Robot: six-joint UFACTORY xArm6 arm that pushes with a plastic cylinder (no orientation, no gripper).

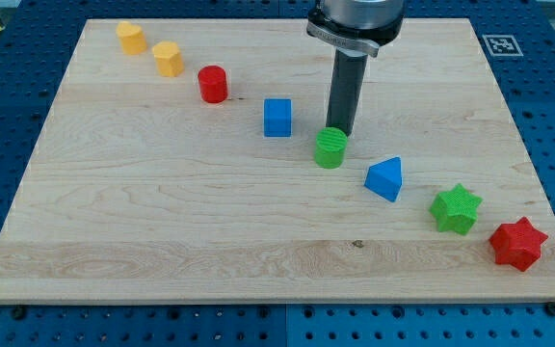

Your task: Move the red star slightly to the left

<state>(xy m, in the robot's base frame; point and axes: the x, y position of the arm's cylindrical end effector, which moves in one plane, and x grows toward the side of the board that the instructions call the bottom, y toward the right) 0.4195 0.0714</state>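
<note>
**Inspector:** Position of the tool?

**Assistant:** My tip (341, 132) stands near the board's middle, just behind the green cylinder (330, 147), touching it or nearly so; contact cannot be confirmed. It is a plain rod (nothing to spread or pinch) and it holds nothing.

**Inspector:** And the task's thing?

**Assistant:** The red star (518, 243) sits at the view's lower right corner of the wooden board (162, 241), well apart from the tip, down and to the right of it. In my judgement the tip must pass round to the star's right side before any leftward push.

**Inspector:** Obstructions?

**Assistant:** The green star (455, 208) lies just beside the red one, up and to its left; a long push risks collision.

**Inspector:** Count, left to right.

**Assistant:** Two yellow blocks (131, 38) (168, 59), shapes unclear; one red cylinder (213, 84); one blue cube (277, 118); one green cylinder; one blue triangular block (385, 178); one green star; one red star. Eight in all.
</note>
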